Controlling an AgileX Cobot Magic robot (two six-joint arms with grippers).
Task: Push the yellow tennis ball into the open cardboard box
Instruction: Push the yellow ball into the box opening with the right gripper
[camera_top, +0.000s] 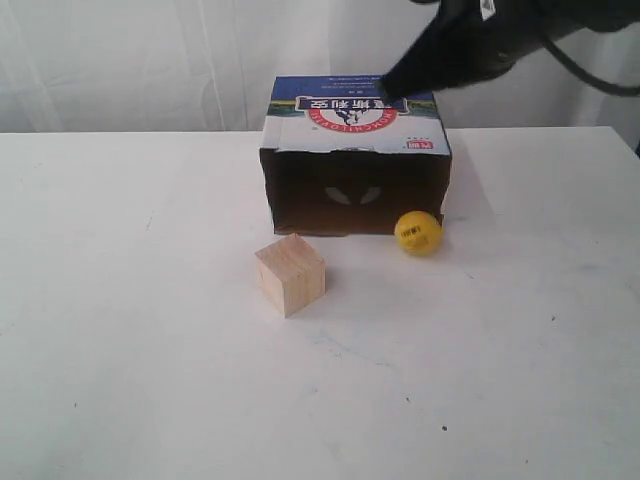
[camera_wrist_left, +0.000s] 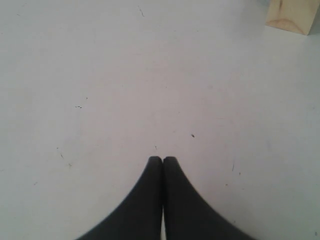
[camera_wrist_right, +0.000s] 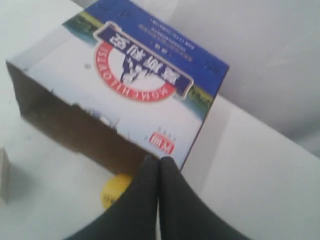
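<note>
The yellow tennis ball (camera_top: 418, 232) rests on the white table just outside the right front corner of the open cardboard box (camera_top: 355, 140), touching or almost touching it. The box's dark opening faces the camera. My right gripper (camera_top: 393, 88) hangs shut above the box's printed top, high over the ball. In the right wrist view the right gripper (camera_wrist_right: 159, 159) is shut with nothing in it, and the ball (camera_wrist_right: 112, 190) shows partly behind its fingers, below the box (camera_wrist_right: 135, 95). My left gripper (camera_wrist_left: 162, 159) is shut and empty over bare table, out of the exterior view.
A pale wooden cube (camera_top: 290, 274) stands in front of the box's left half, a little left of the ball; its corner (camera_wrist_left: 291, 15) shows in the left wrist view. The white table (camera_top: 150, 350) spreads wide on all sides. A white curtain hangs behind.
</note>
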